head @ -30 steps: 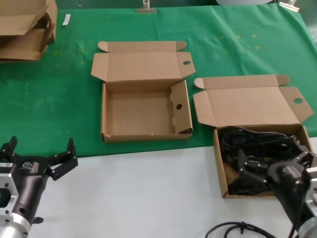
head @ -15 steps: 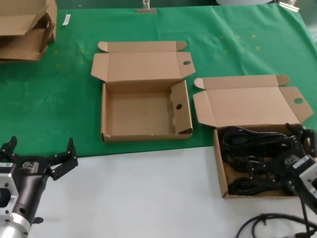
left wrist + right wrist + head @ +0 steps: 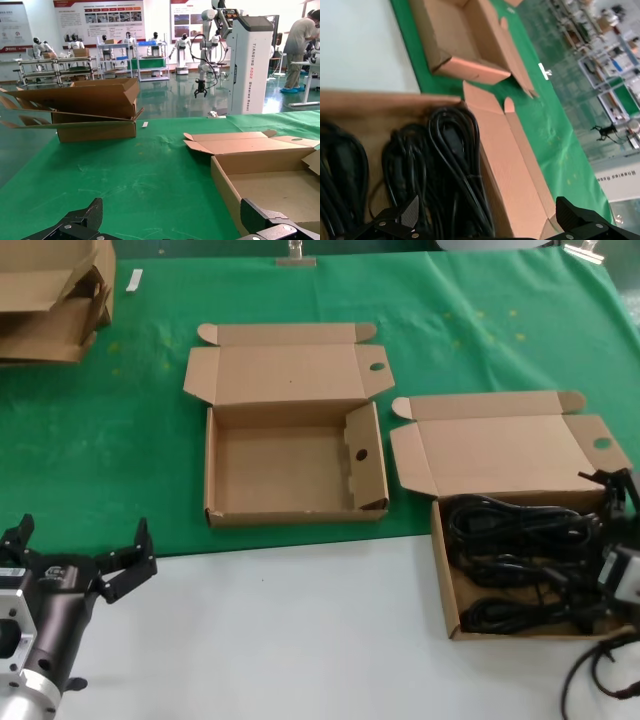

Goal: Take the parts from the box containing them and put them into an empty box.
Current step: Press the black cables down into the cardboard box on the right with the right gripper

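The parts (image 3: 520, 565), limp and springy cable bundles, lie in the box containing them (image 3: 443, 570) at 4 o'clock; best to grip across the middle of a loop. The right gripper (image 3: 612, 530), spread wide and empty, has shifted toward 3 o'clock since before. The left gripper (image 3: 75, 558) waits open at 8 o'clock.

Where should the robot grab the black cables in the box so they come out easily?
Probably the middle of one long cable bundle, coming straight down from above, the tool closing across its narrow width. The bundles lie flat and side by side in the shallow box, whose walls block the sides. The right tool is open beside them.
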